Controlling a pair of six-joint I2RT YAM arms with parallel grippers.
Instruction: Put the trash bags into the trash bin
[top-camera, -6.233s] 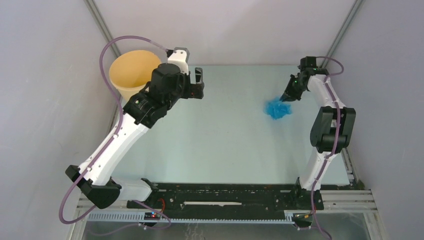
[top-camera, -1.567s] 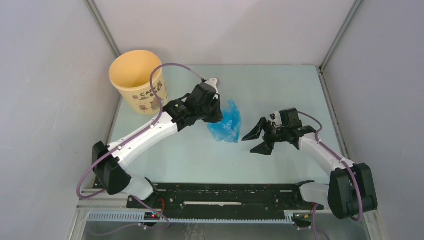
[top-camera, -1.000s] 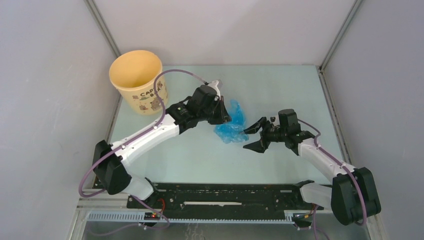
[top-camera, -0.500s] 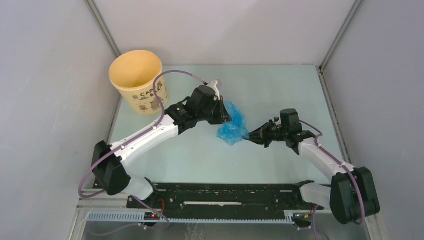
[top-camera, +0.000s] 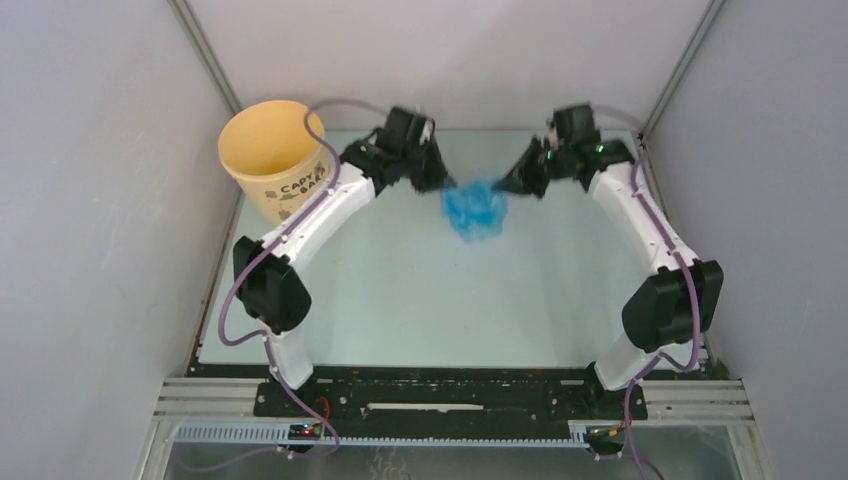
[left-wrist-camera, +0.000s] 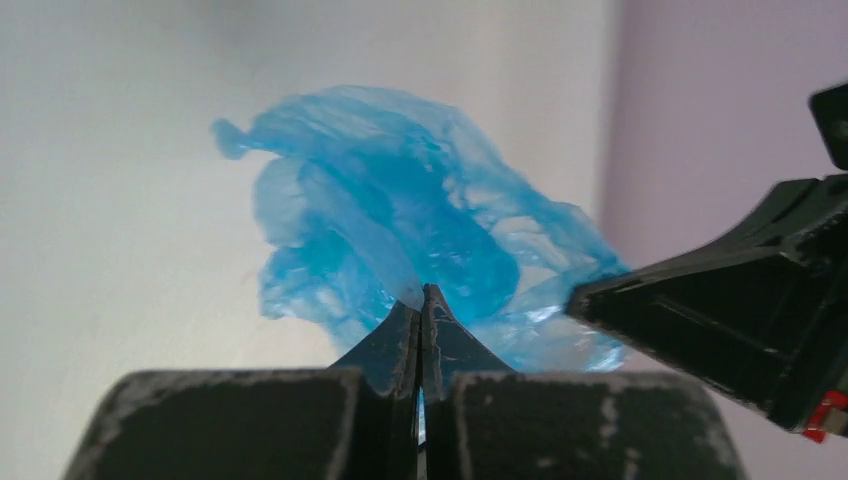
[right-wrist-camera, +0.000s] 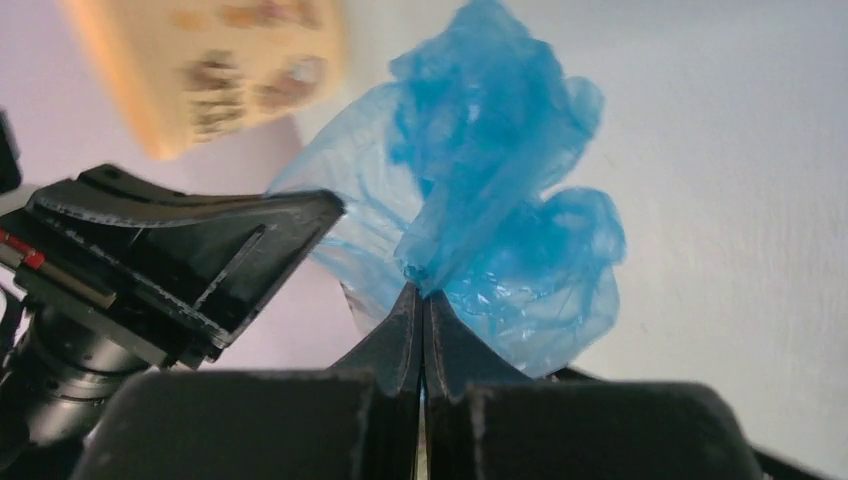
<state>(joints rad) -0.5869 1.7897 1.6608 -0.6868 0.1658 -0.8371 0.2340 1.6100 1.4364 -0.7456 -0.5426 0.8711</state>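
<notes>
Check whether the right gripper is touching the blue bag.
Touching. The right wrist view shows the right gripper shut, with a fold of the blue bag pinched between its tips and no gap there.

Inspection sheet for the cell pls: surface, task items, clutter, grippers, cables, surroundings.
Surface: pale table, no marks or spills seen.
Job's things: trash bin upright at the far left corner, nothing seen inside; blue trash bag crumpled, outside the bin, pinched from both sides.
Clutter: nothing seen.
Grippers: left gripper shut on the bag; right gripper shut on the bag.
Cables: purple cables looped along both arms, no snag seen.
Surroundings: grey walls on three sides; black rail at the near edge.
</notes>
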